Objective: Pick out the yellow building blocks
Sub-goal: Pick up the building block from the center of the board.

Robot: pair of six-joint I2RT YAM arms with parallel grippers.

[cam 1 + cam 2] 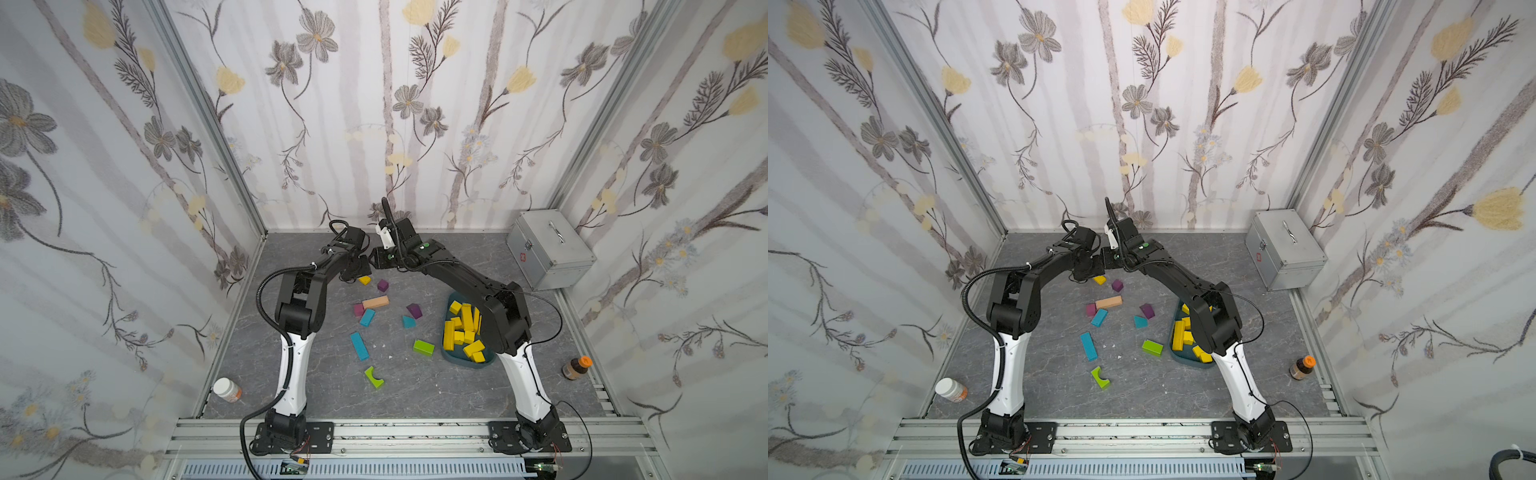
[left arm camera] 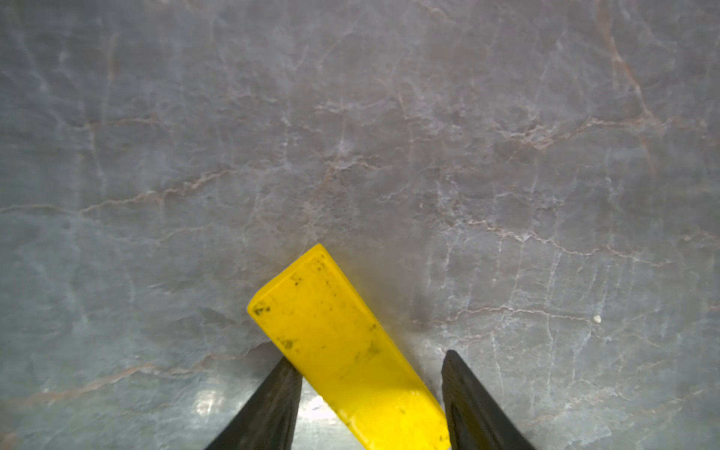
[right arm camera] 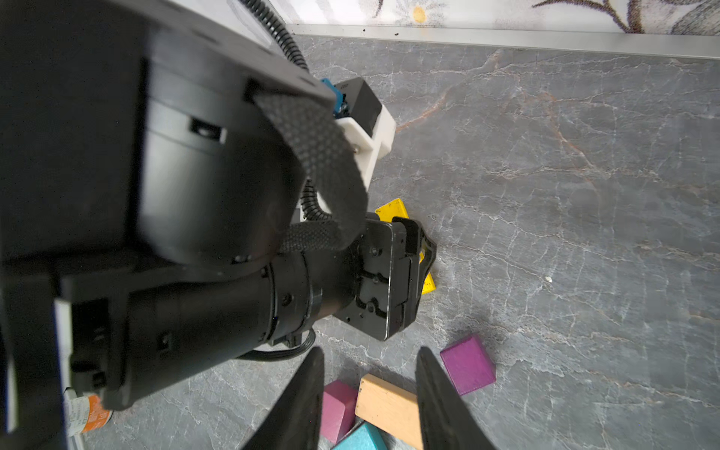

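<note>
Your left arm reaches across the far surface (image 2: 350,117), its gripper (image 2: 370,356) straddling a lone yellow block (image 2: 331,331). Both wrist views show this, and you cannot tell whether it pinches. Your right gripper (image 3: 370,350) hovers alongside, narrow and empty. The other yellow building blocks (image 1: 461,328) fill the teal tray (image 1: 465,365).

The right pincer (image 1: 375,254) is hanging just beside the left pincer (image 1: 360,270) at the far middle, leaving hardly any gap between them. A purple cube (image 1: 382,285) and a peach bar (image 1: 375,302) are crowding the near side. The far desk (image 1: 482,245) strip toward the right is lying open.
</note>
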